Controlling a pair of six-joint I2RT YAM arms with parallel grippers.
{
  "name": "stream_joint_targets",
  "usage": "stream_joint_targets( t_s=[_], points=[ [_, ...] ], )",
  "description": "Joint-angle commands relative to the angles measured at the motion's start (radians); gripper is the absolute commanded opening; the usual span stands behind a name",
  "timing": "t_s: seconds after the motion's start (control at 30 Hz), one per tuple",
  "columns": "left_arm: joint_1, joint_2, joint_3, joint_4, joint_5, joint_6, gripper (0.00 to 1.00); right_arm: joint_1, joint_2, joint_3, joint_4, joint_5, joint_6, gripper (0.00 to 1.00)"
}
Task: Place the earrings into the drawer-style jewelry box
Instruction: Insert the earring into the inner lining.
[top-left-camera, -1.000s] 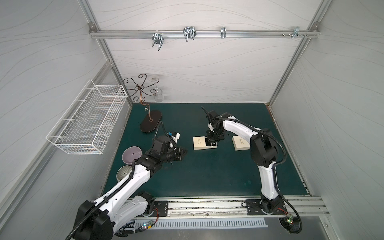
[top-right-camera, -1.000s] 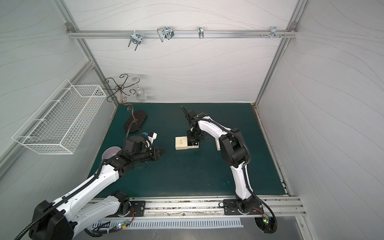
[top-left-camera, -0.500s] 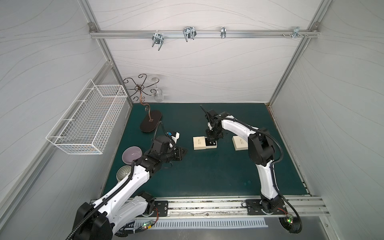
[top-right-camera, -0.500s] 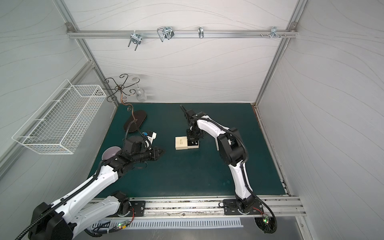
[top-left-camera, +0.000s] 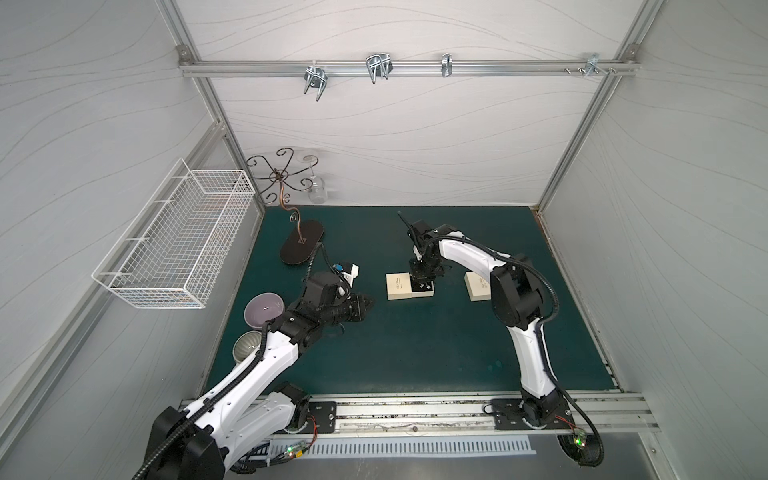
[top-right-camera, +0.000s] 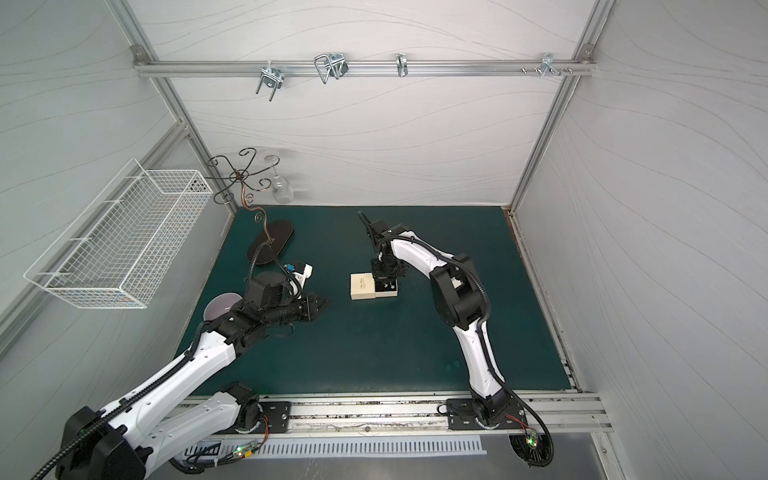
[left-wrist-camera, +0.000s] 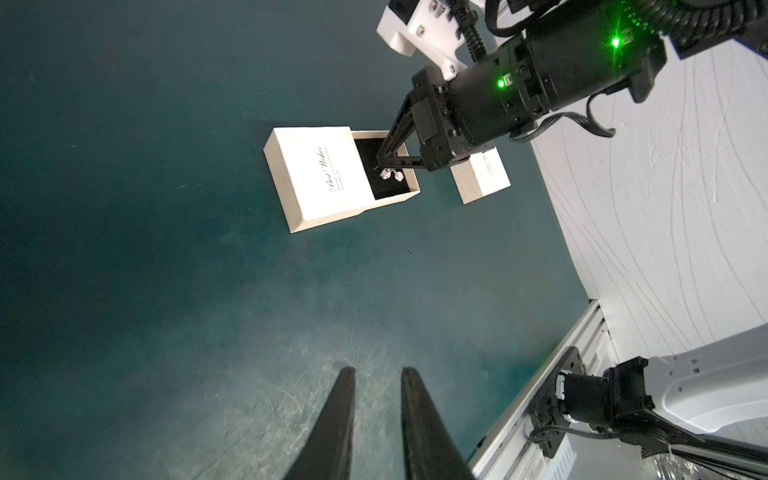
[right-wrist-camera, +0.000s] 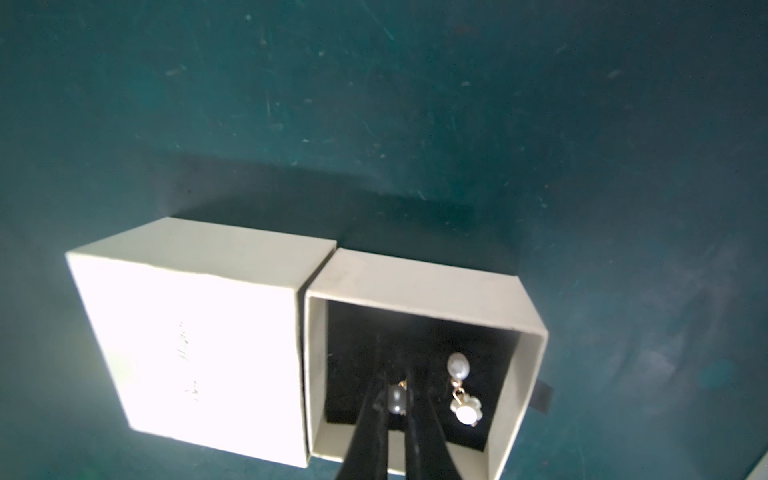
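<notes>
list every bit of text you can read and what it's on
"Best Wishes": script on the open jewelry box, on its sleeve.
Small print under it: too small to read.
Script on the second box: partly hidden, unreadable.

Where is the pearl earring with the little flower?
In the right wrist view, the flower earring lies on the black lining of the pulled-out drawer, right beside the right tool, which pinches a second earring.

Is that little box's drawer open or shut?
Open: the drawer sticks out of its sleeve, with earrings showing inside.
</notes>
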Motion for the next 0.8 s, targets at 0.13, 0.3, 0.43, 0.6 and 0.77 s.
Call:
stream_joint_targets(
  t_s=[0.13, 0.3, 0.43, 0.6, 0.77],
  points=[
    [0.002, -0.02, 0.0, 0.034, -0.006, 0.008, 0.24, 0.01, 0.027, 0.032, -0.01, 0.024, -0.005, 0.08],
    [0.0, -0.023, -0.001, 0.036, -0.005, 0.008, 0.24, 0.01, 0.04, 0.045, -0.014, 0.029, -0.006, 0.08],
    [0.0, -0.026, -0.001, 0.037, -0.006, 0.008, 0.24, 0.011, 0.046, 0.048, -0.013, 0.032, -0.007, 0.08],
    [0.0, -0.027, -0.004, 0.038, -0.006, 0.007, 0.24, 0.012, 0.055, 0.051, -0.016, 0.041, -0.009, 0.08],
    [0.001, -0.03, -0.004, 0.039, -0.006, 0.005, 0.24, 0.012, 0.062, 0.052, -0.011, 0.034, -0.007, 0.08]
  ],
)
